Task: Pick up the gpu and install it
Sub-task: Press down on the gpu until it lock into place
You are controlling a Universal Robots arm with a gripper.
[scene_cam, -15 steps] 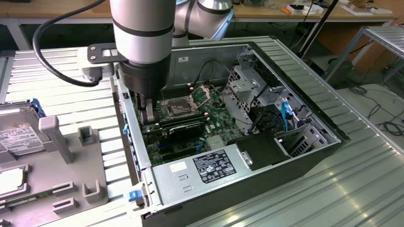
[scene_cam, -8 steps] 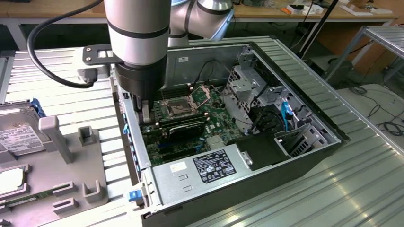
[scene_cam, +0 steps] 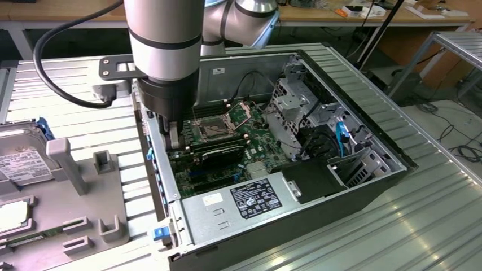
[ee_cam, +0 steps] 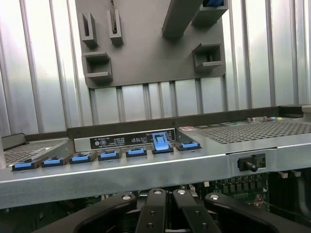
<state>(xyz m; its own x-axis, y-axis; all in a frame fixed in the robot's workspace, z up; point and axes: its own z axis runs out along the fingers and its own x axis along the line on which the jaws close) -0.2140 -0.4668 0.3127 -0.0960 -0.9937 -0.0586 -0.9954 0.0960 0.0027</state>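
One arm on this rig, and I'm watching it remotely. Nearest the exterior camera is the power supply point(scene_cam: 241, 200) with its label, filling the near end of the open case point(scene_cam: 376, 141). Just past it sits the gpu point(scene_cam: 222, 153), a dark card down on the motherboard. Its long axis runs from the case's back wall on the exterior view's left out toward the right.

The gripper point(scene_cam: 175, 141) point(ee_cam: 165, 213) hangs straight down at the card's left end, close to that wall. Its fingers are pressed together. I can't tell whether they pinch the card's edge or just sit over it.

Room is tight. The wall and its row of blue slot clips point(ee_cam: 109, 155) are right beside the gripper. The CPU socket point(scene_cam: 213, 129) is just behind it, and the drive cage point(scene_cam: 290, 110) stands farther right.

Outside the case, on the exterior view's left, the grey parts tray point(scene_cam: 90, 192) holds a hard drive point(scene_cam: 19, 164).
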